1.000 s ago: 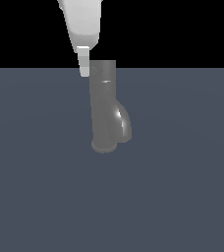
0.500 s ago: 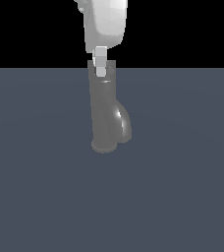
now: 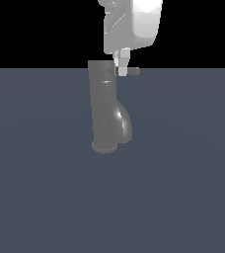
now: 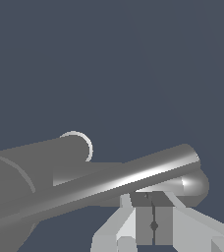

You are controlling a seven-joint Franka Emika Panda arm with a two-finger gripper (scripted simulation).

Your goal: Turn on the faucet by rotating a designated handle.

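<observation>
The dark grey faucet stands upright in the middle of the exterior view, and its curved spout bulges toward that view's right. The thin grey handle sticks out from the faucet's top toward the exterior view's right. My gripper hangs from above with its fingers shut together, and the tips rest against the handle close to the faucet body. In the wrist view the handle runs across just beyond my shut gripper, with the faucet body beside it. Nothing is between the fingers.
A flat dark blue-grey floor surrounds the faucet on all sides. Nothing else stands on it, and the background above is black.
My gripper has swept from the exterior view's left of the faucet top, across it, to the right. The handle tip now shows pointing right, where it did not show before.
</observation>
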